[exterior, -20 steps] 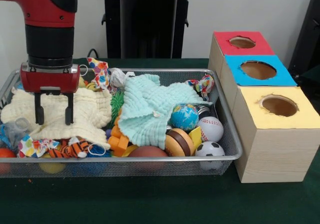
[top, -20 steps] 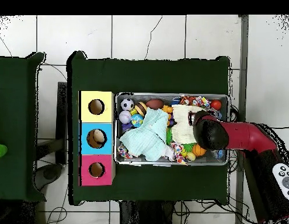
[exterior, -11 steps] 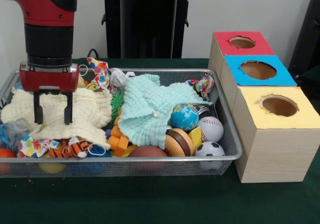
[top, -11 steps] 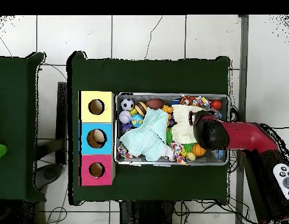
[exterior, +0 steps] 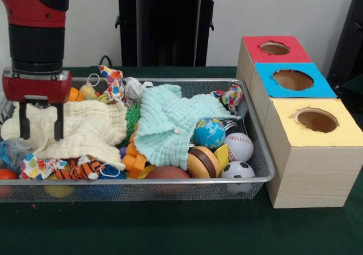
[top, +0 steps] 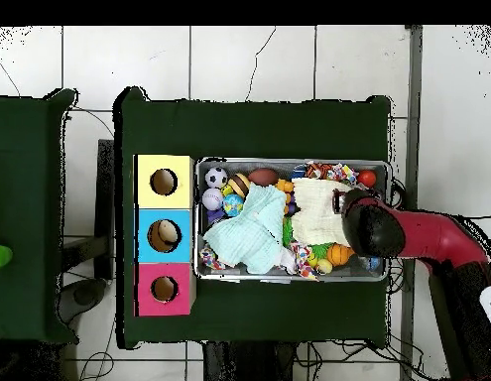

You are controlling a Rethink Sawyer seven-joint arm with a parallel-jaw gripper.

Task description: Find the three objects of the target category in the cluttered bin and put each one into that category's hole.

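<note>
Gripper [exterior: 39, 121] hung w/ fingers apart, empty, over the cream cloth [exterior: 79, 129] at the wire bin's [exterior: 266, 167] left end. Target category wasn't clear; balls sat at the right end, near the boxes [exterior: 309, 147]. Best to pinch a cloth fold and lift it aside gently. Whatever lay under both cloths stayed hidden.

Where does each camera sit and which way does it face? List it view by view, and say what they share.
Front view: sits low across the table, facing the wire bin and the three-hole box; the arm comes down at left with the gripper open over the cream cloth.
Overhead view: looks straight down on the table; the red arm enters from the right.
Shared: bin, box, cream cloth, mint cloth, soccer ball.
</note>
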